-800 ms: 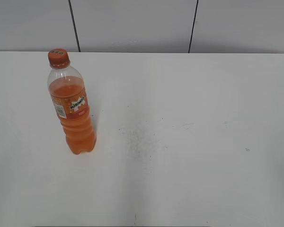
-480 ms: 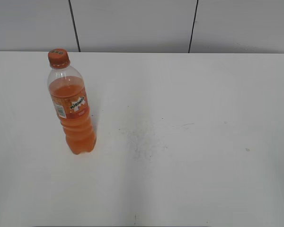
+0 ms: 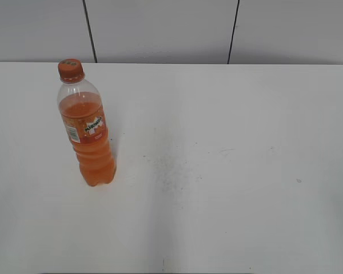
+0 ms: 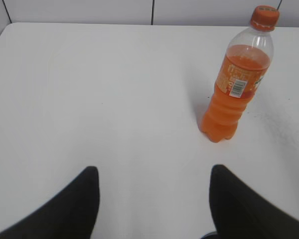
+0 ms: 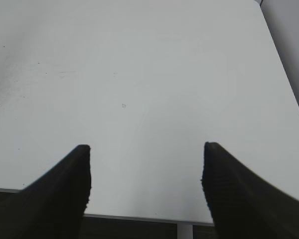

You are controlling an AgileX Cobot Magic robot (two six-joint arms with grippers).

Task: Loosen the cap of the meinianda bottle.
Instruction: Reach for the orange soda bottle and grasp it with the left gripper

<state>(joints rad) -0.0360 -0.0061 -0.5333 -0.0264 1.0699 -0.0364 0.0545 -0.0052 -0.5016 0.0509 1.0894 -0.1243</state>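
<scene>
White table [image 3: 228,217] holds upright Mirinda bottle [image 3: 90,140], cap [image 3: 71,70] on; both grippers' fingers [image 4: 82,199] spread, empty.

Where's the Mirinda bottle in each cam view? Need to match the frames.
Exterior view: meinianda bottle stands upright at left, far from centre.
Left wrist view: upper right, beyond the open left gripper.
Right wrist view: not in it, only bare table.
Shared landmark: the orange cap, also in the left wrist view.

Both arms are out of sight in the exterior view. In each wrist view the bottom edge cuts off the claw. The marks on the cap [image 3: 71,69] are too small to read.
</scene>
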